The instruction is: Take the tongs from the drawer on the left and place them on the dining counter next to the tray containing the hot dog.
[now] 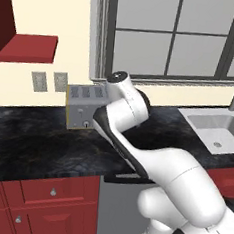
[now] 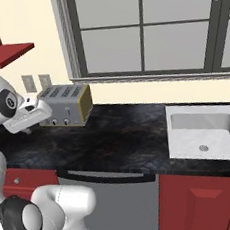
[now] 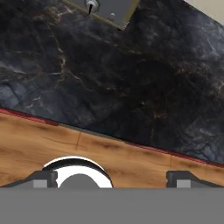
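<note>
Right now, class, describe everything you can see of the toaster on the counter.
The toaster is a boxy four-slot model with a silver-grey metal body, yellowish side panels and small control knobs low on its front. It stands upright on the black marbled counter against the cream wall, below two wall outlets and left of the window. Nothing touches it.

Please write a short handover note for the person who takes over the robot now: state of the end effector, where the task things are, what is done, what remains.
End effector: open, empty, above the black counter's front edge, near the toaster.
Red drawers under the counter: shut. Which one holds the tongs I cannot tell.
Done: nothing visible yet.
Left: open the left drawer, take the tongs, carry them to the dining counter and put them beside the hot dog tray.
</note>
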Controlling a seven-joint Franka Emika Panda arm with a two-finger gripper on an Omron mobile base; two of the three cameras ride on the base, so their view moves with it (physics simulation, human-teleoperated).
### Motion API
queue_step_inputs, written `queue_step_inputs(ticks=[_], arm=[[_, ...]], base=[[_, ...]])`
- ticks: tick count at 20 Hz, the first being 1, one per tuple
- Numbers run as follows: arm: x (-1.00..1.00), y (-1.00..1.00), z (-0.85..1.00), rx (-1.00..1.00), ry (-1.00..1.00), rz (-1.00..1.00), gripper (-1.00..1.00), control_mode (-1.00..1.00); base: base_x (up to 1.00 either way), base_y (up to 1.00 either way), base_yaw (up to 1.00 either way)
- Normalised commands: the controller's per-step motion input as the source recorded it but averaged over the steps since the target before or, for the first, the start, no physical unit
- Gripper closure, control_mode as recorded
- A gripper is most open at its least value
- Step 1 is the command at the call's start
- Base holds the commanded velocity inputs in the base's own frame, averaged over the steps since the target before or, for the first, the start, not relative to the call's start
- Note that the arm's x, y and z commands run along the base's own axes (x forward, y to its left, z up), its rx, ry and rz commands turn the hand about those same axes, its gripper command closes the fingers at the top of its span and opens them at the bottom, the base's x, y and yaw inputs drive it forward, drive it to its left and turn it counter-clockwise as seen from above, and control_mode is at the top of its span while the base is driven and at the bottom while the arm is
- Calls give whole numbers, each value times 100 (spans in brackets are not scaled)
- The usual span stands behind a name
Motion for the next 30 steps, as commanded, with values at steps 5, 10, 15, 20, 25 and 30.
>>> queue_step_inputs(ticks=[5, 10, 15, 20, 25, 30], arm=[[-8, 62, -22, -12, 0, 1, -100, -100], [-20, 53, -19, -11, 0, 7, -100, -100], [-22, 38, -13, -7, 0, 7, -100, -100], [-10, 33, -22, -6, 0, 7, -100, -100], [-4, 29, -29, -6, 0, 10, -100, -100], [0, 32, -30, -6, 0, 13, -100, -100]], base=[[0, 0, 0], [0, 0, 0], [0, 0, 0], [0, 0, 0], [0, 0, 0], [0, 0, 0]])
